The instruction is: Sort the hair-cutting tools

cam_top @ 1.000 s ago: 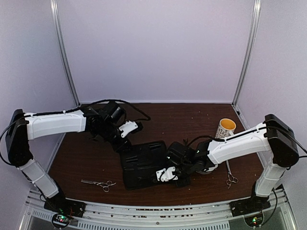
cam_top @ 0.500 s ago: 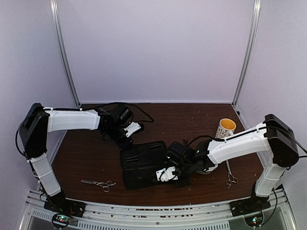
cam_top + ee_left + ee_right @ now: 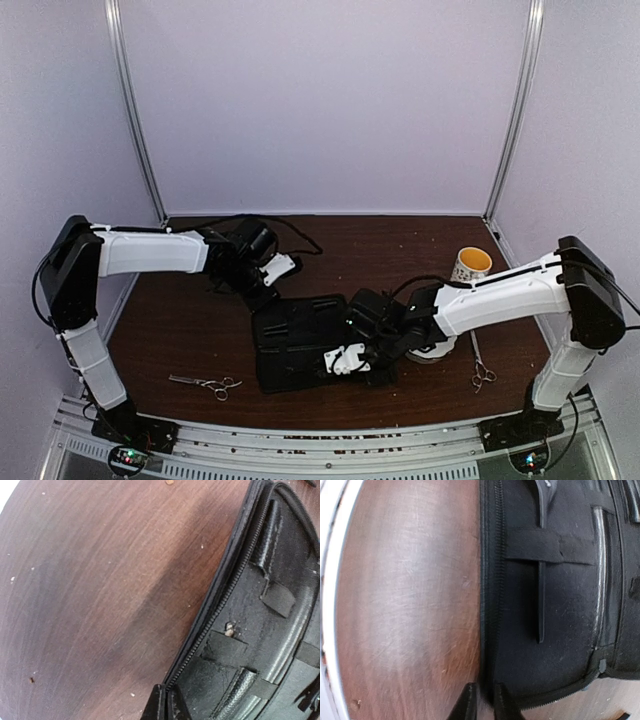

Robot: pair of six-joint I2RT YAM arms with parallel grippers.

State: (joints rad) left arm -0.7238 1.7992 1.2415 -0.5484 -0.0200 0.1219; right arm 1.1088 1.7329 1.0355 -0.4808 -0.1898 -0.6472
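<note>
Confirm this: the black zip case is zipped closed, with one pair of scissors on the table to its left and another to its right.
One point is wrong: the zip case lies open, not zipped closed; the left wrist view shows its inner straps. One pair of scissors does lie on the table to its left, another pair to its right.

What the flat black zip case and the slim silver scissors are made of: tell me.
The flat black zip case looks like faux leather: a creased, grained surface with glossy folds, flat elastic-like straps and a toothed zipper edge. The slim silver scissors are probably polished metal, going by their bright silvery glint, though they are too small to be sure.
</note>
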